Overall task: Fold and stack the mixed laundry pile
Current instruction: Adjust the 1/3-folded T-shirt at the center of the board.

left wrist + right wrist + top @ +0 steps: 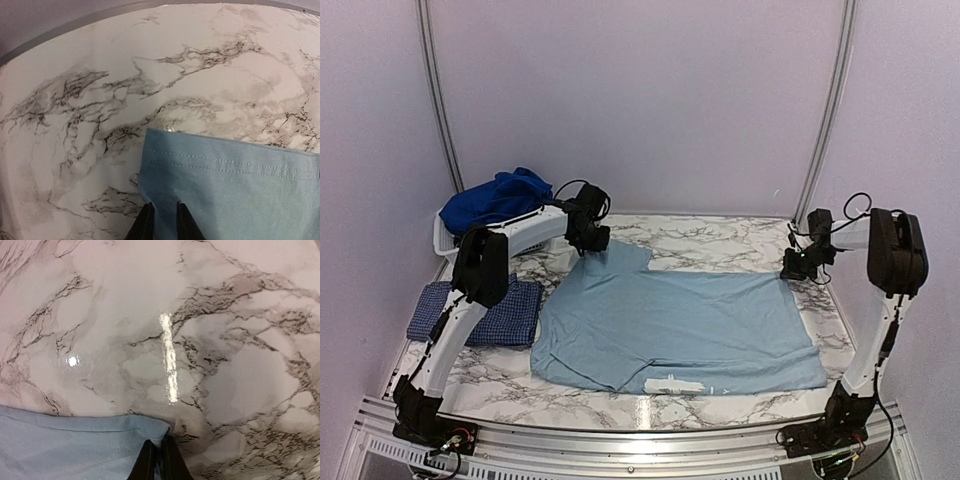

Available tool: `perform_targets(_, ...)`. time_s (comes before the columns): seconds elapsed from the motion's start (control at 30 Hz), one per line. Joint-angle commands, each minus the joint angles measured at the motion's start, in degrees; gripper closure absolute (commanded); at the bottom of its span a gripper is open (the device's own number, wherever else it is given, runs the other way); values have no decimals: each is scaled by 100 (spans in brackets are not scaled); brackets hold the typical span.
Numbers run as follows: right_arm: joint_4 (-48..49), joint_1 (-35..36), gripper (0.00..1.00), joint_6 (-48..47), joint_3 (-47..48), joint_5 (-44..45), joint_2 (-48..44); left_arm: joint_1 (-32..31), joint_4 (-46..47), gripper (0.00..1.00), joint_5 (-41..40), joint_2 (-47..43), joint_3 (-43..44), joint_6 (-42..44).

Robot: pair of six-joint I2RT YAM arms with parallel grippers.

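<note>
Your left gripper [162,222] has its jaws drawn narrow on a stitched hem of the pale blue T-shirt [670,325], with cloth between the tips; your right gripper [159,461] is pinched almost together on that shirt's far right corner. The T-shirt lies flat on the marble table [720,235] with its long axis running side to side; a flap juts from its far left corner to the left gripper. You cannot tell which end is the collar; the white print [675,385] shows only as a strip at the shirt's near edge. Just left of the T-shirt lies the folded navy check shirt [475,312], partly hidden behind your left arm; beyond the shirt's far left corner, royal blue clothes [495,197] are heaped in a white basket [445,238], mostly covered.
</note>
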Motion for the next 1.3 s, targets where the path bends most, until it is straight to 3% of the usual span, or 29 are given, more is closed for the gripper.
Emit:
perform_targets(0.0,-108,-10,100,97,17,15,324,187,457,89,-20,352,529,-229)
perform_targets(0.1,-132,-18,100,209,365,210,540,296,1054,100,-11,497,730,-426)
perform_targets(0.43,-221,-45,100,485,932,712,730,562,1985,100,281,493,799,-655)
perform_targets(0.53,-287,-57,100,484,771,803,620,522,1879,66,449,189,529,-560)
perform_targets(0.67,-329,-106,53,569,764,757,307,284,1678,27,367,-497,-263,-76)
perform_targets(0.73,-397,-106,41,513,885,636,54,100,1533,15,347,-930,-644,171)
perform_targets(0.83,-750,-106,36,429,1096,349,-400,-127,1288,2,300,-1782,-1419,493)
perform_targets(0.93,-1067,-9,35,411,801,-199,-1033,-341,1215,1,539,-2941,-2773,786)
perform_targets(1.07,-1750,374,35,380,27,-472,-1985,-525,946,3,1461,-4606,-4703,1118)
perform_targets(1.17,-2234,497,37,839,-762,-461,-2783,-536,558,11,1817,-5398,-5888,1036)
perform_targets(1.27,-2600,451,44,1284,-1499,-263,-3643,-595,167,22,1899,-5815,-6495,552)
